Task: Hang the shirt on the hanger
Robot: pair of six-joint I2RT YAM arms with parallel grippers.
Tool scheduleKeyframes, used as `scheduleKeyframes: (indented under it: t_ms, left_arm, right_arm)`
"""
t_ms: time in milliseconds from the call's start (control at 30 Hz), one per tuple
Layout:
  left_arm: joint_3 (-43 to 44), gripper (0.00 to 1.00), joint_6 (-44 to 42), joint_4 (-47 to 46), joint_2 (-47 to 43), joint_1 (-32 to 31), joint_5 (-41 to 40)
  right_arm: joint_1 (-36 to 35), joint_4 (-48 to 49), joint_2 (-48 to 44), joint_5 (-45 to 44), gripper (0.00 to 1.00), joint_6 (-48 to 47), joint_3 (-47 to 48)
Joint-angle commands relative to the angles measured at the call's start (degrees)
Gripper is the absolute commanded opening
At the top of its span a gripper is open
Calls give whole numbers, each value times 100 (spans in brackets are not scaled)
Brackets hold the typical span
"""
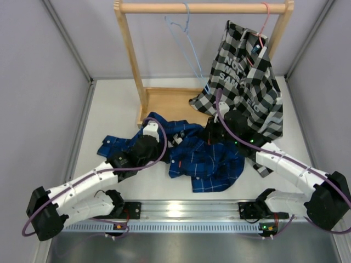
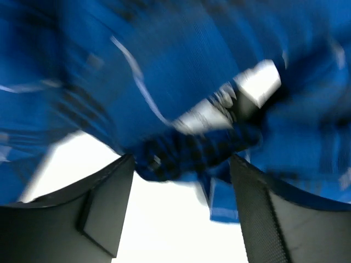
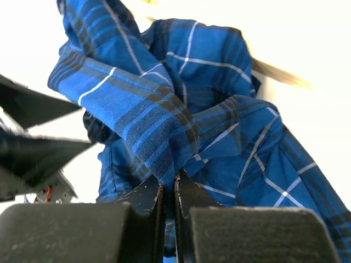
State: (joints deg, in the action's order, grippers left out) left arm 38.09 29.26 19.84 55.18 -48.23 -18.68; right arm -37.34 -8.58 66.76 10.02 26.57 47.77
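1. light wooden clothes rack with round top rail.
2. black-and-white checked shirt with white lettering, hanging at the rack's right end.
3. thin pink wire hanger, hooked over the rack's rail, right end.

The left wrist view is blurred throughout: the shirt is a blue smear, and the white patch at 2 o'clock is unreadable. From above, the left gripper and right gripper sit partly in view beyond their wrists. The hanger has its 5 o'clock end lost behind the checked shirt. In the right wrist view the shirt is cut off at 4 o'clock, and a tan streak at 2 o'clock is too blurred to name.
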Motion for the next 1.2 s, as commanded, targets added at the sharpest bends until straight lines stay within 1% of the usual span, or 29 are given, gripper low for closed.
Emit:
scheduleKeyframes:
  t_ms: [0,67,167,200,267,333,400,433,467,533,567,600,667,700,733,800,867,900,967,1000,1100,1167]
  left_arm:
    - [59,72,54,-832,-7,-73,-1708]
    - [85,70,10,-850,124,-73,-1911]
    - [173,64,-121,-885,511,-64,-1991]
    - [234,55,-165,-920,633,-73,-1991]
    - [287,42,-297,-1034,915,-73,-1956]
    - [375,33,-324,-1078,1091,-73,-1964]
    - [436,30,-385,-1148,1109,-73,-1938]
    - [454,20,-420,-1166,1083,-73,-1938]
    - [489,15,-473,-1175,1065,-73,-1938]
    - [577,8,-543,-1166,952,-73,-1921]
    - [603,1,-613,-1166,899,-73,-1886]
    - [630,0,-666,-1166,837,-73,-1850]
    - [726,0,-772,-1149,653,-73,-1676]
    - [770,0,-781,-1105,583,-73,-1587]
    - [858,0,-790,-948,504,-73,-1482]
    - [1200,0,-676,-667,503,-73,-1235]
    - [1507,0,-510,-96,669,-73,-1182]
    - [1839,0,-474,98,765,-73,-1113]
    - [2114,0,-386,536,1038,-73,-998]
    - [2315,0,-351,635,1169,-73,-876]
    - [2440,0,-201,689,1258,-73,-638]
    - [2484,0,-69,688,1276,-73,-559]
  right_arm:
    - [87,-83,-75,378,1,-283,233]
    - [87,-91,-119,395,1,-319,207]
    - [96,-118,-155,448,1,-354,189]
    - [96,-118,-181,474,1,-345,198]
    - [87,-109,-190,553,1,-345,206]
    - [96,-118,-225,554,1,-363,215]
    - [104,-118,-277,571,1,-380,207]
    - [96,-109,-286,580,1,-380,207]
    - [104,-109,-287,623,1,-389,189]
    - [113,-118,-278,641,2,-450,137]
    - [113,-118,-269,659,2,-494,84]
    - [122,-118,-269,668,3,-503,57]
    - [122,-109,-181,755,9,-538,31]
    - [122,-109,-77,825,17,-539,31]
    - [122,-126,-41,896,23,-556,39]
    - [122,-205,29,1063,36,-591,118]
    - [113,-320,-31,1055,42,-626,154]
    - [113,-346,-171,1028,48,-626,154]
    - [113,-460,-356,958,52,-644,163]
    - [113,-504,-557,914,57,-653,154]
    - [104,-724,-883,669,65,-723,145]
    - [104,-1012,-972,335,66,-810,154]
